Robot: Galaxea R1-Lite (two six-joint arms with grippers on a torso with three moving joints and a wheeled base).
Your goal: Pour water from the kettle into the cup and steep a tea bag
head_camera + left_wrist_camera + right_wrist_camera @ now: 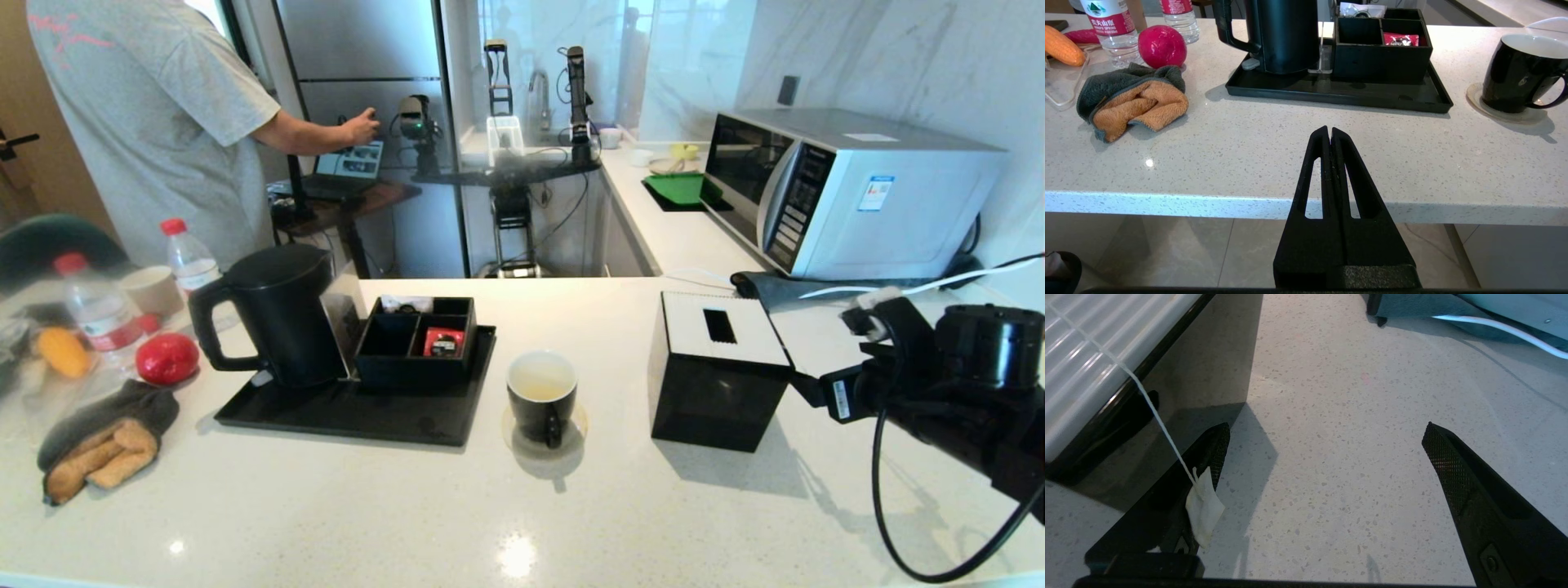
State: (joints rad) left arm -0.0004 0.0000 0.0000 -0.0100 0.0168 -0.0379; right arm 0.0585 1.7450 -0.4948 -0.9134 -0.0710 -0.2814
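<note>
The matte black kettle (277,314) (1286,32) stands upright at the left end of a black tray (351,412). The glossy black cup (541,400) (1515,73) sits on a pale coaster right of the tray, holding faintly yellowish water (541,380). My left gripper (1329,130) is shut on nothing, held just off the counter's front edge and facing the tray. My right gripper (1327,433) is open low over the counter beside a black box. A white paper tag (1204,506) on a thin string (1147,400) clings to one finger (1214,451). The tea bag itself is hidden.
A black tissue box with a white lid (714,367) stands between the cup and my right arm (939,384). A compartment box (416,339) on the tray holds a red packet (443,341). Bottles, a red fruit (166,358) and a cloth (102,445) lie left. A microwave (849,192) stands behind.
</note>
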